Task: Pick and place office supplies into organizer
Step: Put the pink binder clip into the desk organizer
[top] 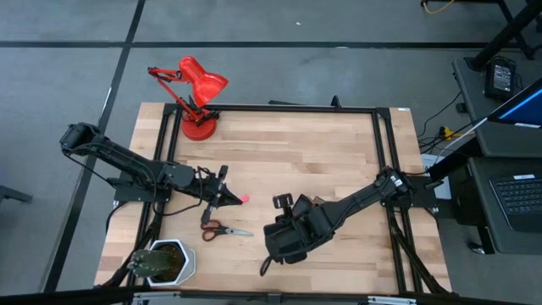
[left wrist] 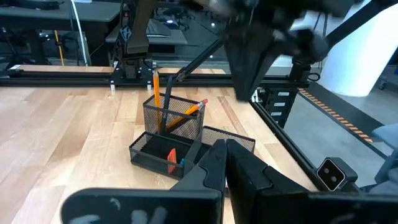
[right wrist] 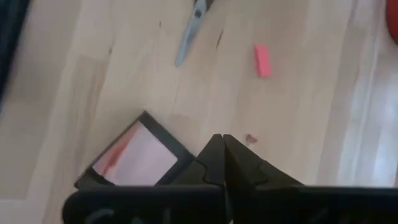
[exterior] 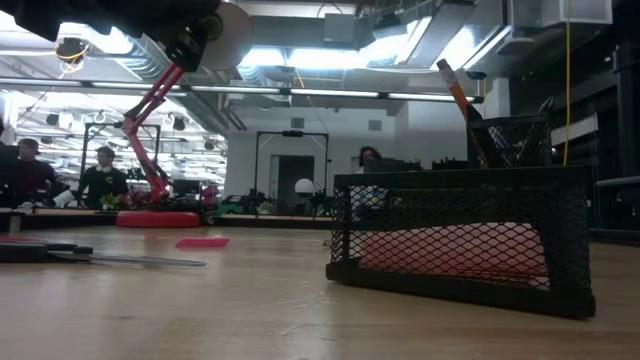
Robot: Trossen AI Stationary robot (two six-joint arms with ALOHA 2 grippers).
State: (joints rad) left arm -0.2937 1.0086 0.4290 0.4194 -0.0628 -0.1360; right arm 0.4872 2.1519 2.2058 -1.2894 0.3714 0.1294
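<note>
Currently the left gripper [top: 227, 196] sits over the left-centre of the table [top: 339, 152], fingers pressed together with no gap, as the left wrist view shows [left wrist: 225, 163]. Nothing is visible between them. A small pink eraser [top: 245, 199] lies on the wood just beside its tip; whether they touch cannot be told from above.

The right gripper [top: 282, 202] is at the centre of the table, above the organizer [top: 292, 237], which the right arm partly covers in the high view. Its fingers also meet along a closed line in the right wrist view [right wrist: 222, 163], holding nothing visible.

The organizer is a black mesh desk tidy near the front edge, just right of centre. In the left wrist view it shows a tall cup at the back holding two orange pencils [left wrist: 157, 93] and a dark pen [left wrist: 166, 109], with a low tray in front. A pink sticky-note pad [right wrist: 144, 154] lies in a low compartment, seen through the mesh in the low view as well.

The scissors [top: 222, 229], red-handled, lie on the wood left of the organizer, near the left gripper and nearer the front edge.

A red desk lamp [top: 196, 93] stands at the far left corner; a potted plant [top: 163, 261] at the near left corner.

No readable writing or labels.
</note>
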